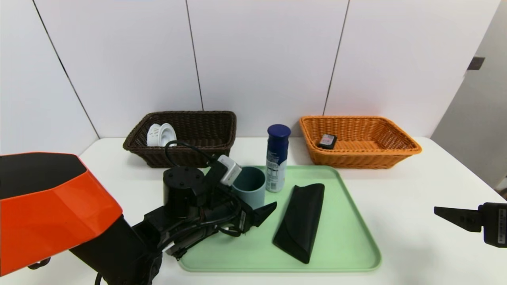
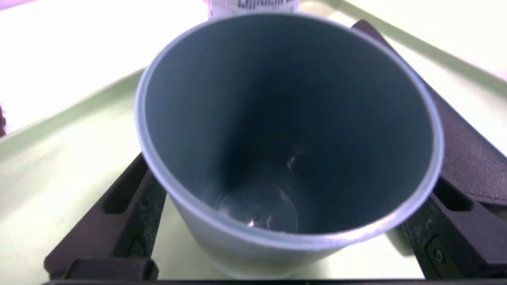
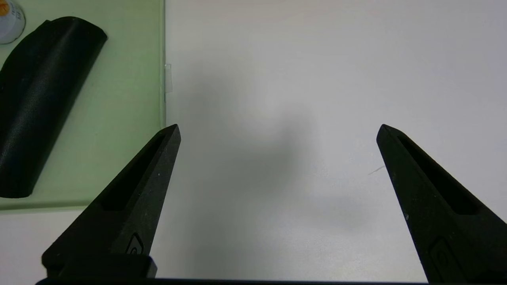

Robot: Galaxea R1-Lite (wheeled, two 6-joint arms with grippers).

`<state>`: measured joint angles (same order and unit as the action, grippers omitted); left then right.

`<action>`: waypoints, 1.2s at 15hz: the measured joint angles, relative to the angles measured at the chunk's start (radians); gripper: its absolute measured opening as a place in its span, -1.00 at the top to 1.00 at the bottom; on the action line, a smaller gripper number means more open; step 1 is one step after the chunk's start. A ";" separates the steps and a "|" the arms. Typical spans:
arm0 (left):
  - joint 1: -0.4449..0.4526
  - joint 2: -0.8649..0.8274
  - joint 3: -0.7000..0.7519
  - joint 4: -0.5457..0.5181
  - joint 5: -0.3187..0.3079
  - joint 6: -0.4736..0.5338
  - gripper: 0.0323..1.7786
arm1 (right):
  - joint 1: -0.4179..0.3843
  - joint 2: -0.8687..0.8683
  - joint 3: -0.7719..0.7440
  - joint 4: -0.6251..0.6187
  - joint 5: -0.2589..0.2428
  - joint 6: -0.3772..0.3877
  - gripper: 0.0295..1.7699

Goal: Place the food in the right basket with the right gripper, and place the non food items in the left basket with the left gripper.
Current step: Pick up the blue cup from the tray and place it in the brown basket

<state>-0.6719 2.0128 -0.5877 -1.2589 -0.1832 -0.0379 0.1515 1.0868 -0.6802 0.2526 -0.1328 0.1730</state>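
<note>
A white worktop [image 1: 416, 237] carries a pale green tray [image 1: 344, 245] with two woven baskets behind it. The dark brown basket [image 1: 214, 130] on the left holds a white ribbed object [image 1: 160, 134]. The orange basket [image 1: 376, 146] on the right holds a small dark packet [image 1: 327, 141].

On the tray, a grey-blue cup [image 1: 253, 186] stands upright and empty, its rim pale. Just beside it, toward the wall, stands a blue-capped spray can [image 1: 277, 158]. A black pouch [image 1: 301, 219] lies flat nearby, toward the tray's middle.

The left gripper [image 1: 247, 206] is at the cup, its fingers [image 2: 119, 206] spread wide on either side of the cup wall. Whether they touch it cannot be told.

The right gripper [image 3: 277, 134] hangs over bare worktop to the right of the tray, fingers wide apart and holding nothing.
</note>
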 joint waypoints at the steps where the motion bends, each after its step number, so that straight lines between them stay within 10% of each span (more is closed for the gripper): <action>1: 0.000 0.003 0.000 -0.013 0.000 0.000 -0.90 | 0.000 -0.001 0.001 0.000 0.000 0.000 -0.93; 7: 0.000 0.009 0.002 -0.019 0.001 0.003 -0.90 | 0.001 -0.002 0.016 0.001 0.000 -0.001 -0.93; 11: 0.000 0.010 0.001 -0.019 -0.001 0.001 -0.31 | 0.002 -0.003 0.017 0.000 0.000 -0.002 -0.93; 18: 0.000 -0.030 -0.002 -0.005 -0.004 -0.001 -0.30 | 0.006 -0.003 0.017 0.000 0.003 -0.001 -0.93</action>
<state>-0.6719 1.9826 -0.5898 -1.2636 -0.1870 -0.0389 0.1572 1.0838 -0.6628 0.2530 -0.1302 0.1717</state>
